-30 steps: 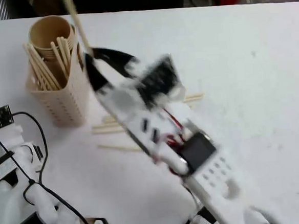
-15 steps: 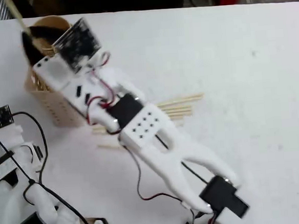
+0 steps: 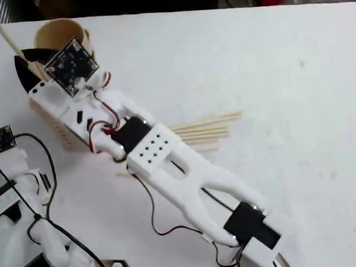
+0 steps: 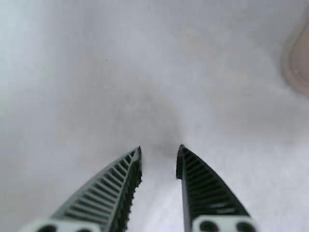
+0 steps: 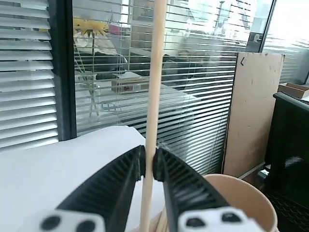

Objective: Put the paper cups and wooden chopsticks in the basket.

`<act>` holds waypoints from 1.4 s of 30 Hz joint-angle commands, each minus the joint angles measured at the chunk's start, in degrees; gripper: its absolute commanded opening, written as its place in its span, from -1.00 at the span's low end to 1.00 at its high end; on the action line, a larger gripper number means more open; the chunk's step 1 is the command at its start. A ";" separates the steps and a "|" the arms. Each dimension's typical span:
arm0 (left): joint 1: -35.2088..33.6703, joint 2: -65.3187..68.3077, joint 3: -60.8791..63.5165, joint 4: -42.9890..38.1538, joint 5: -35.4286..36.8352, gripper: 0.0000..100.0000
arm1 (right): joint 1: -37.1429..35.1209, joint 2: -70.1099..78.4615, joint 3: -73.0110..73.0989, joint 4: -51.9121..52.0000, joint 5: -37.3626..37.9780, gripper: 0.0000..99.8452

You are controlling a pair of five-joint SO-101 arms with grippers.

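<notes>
right gripper (image 5: pixel 149 166) — ribbed jaws pinch | chopstick (image 5: pixel 155 72) — slender, round wood

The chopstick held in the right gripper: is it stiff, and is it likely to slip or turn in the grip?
Probably stiff: the chopstick runs straight through the right gripper, with no visible bend. It is pinched at one narrow spot with much length above, so it may pivot or slip. It looks thin, so it is likely light.
</notes>
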 commanded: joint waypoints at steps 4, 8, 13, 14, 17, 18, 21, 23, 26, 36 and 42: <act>0.57 -1.01 -0.09 -1.23 0.44 -0.73 | 0.31 -0.92 -2.55 -1.01 0.00 -0.96; 0.57 -1.01 -0.09 -1.23 0.44 -0.73 | 1.45 -0.92 -2.55 -0.92 -0.09 -0.82; 0.57 -1.01 -0.09 -1.23 0.44 -0.73 | 1.71 -0.92 -2.90 4.09 -0.18 -0.72; 0.57 -1.01 -0.09 -1.23 0.44 -0.73 | 1.71 -1.10 -2.90 4.88 -0.09 -0.73; 0.57 -1.01 -0.09 -1.23 0.44 -0.73 | 1.80 -3.03 -2.64 8.31 0.00 -0.79; 0.57 -1.01 -0.09 -1.23 0.44 -0.73 | 1.80 -4.09 -2.55 10.24 0.00 -0.81; 0.57 -1.01 -0.09 -1.23 0.44 -0.73 | 1.80 -9.36 -2.46 22.37 0.00 -0.87; 0.57 -1.01 -0.09 -1.23 0.44 -0.73 | 3.03 -13.76 -1.76 35.38 -0.18 -0.90; 0.57 -1.01 -0.09 -1.23 0.44 -0.73 | 5.67 -21.23 0.44 53.05 0.09 -0.90; 0.57 -1.01 -0.09 -1.23 0.44 -0.73 | 10.86 -29.93 15.65 82.24 23.91 -0.89; 0.57 -0.92 -0.09 -1.32 0.44 -0.73 | 10.15 -25.01 33.85 72.84 38.42 -0.57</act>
